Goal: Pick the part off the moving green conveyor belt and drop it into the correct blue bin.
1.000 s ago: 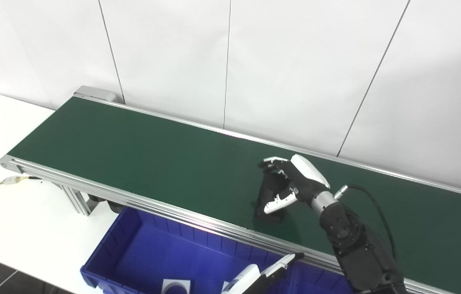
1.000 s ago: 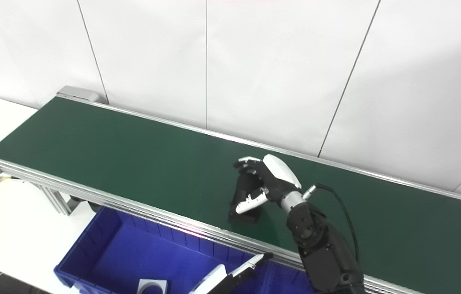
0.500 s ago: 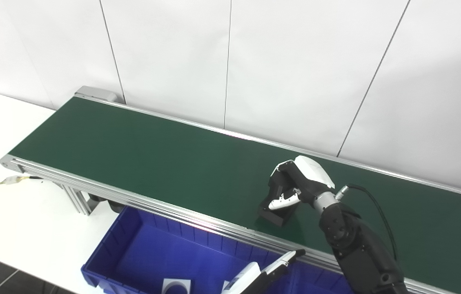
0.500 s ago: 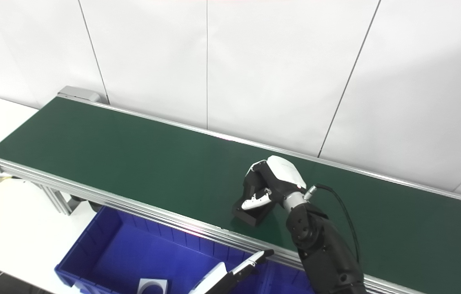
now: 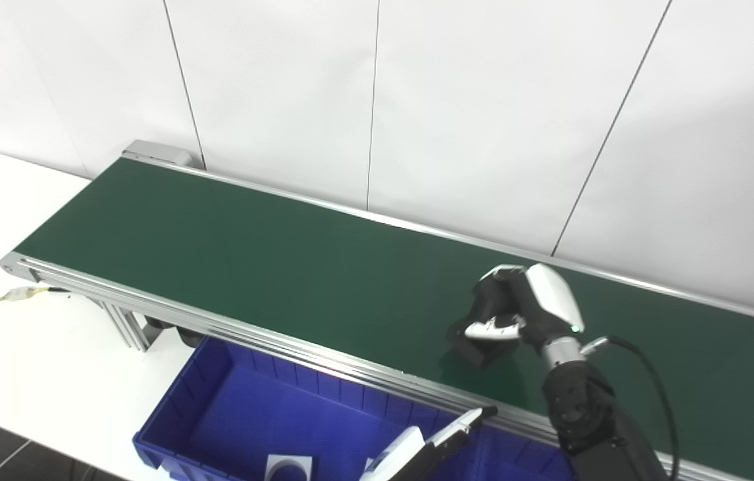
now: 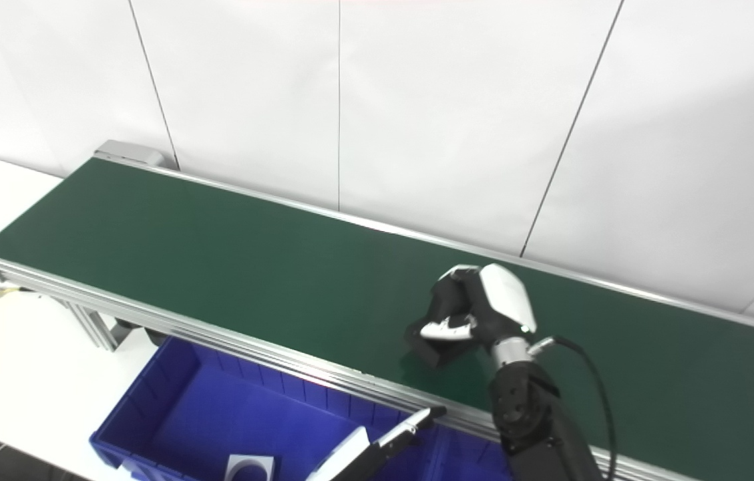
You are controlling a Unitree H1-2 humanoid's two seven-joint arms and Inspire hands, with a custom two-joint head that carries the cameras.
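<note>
My right hand [image 5: 523, 310] is shut on a black block-shaped part [image 5: 477, 344] and holds it tilted just above the green conveyor belt [image 5: 250, 260], near the belt's front edge. The same hand [image 6: 483, 310] and part [image 6: 431, 347] show in the right eye view. My left hand [image 5: 417, 451] shows only partly at the bottom edge, over the blue bin [image 5: 230, 414]; its fingers are stretched out and hold nothing. The bin stands below the belt's front rail.
A white part [image 5: 288, 465] lies in the blue bin near the bottom edge. A white table [image 5: 29, 361] lies to the left with a cable [image 5: 9, 297] on it. White wall panels stand right behind the belt. The belt's left end stops at a metal frame [image 5: 16, 267].
My right hand closed its fingers around the black part, tipped it and lifted it off the belt, moving to the right. The left hand has stayed in place.
</note>
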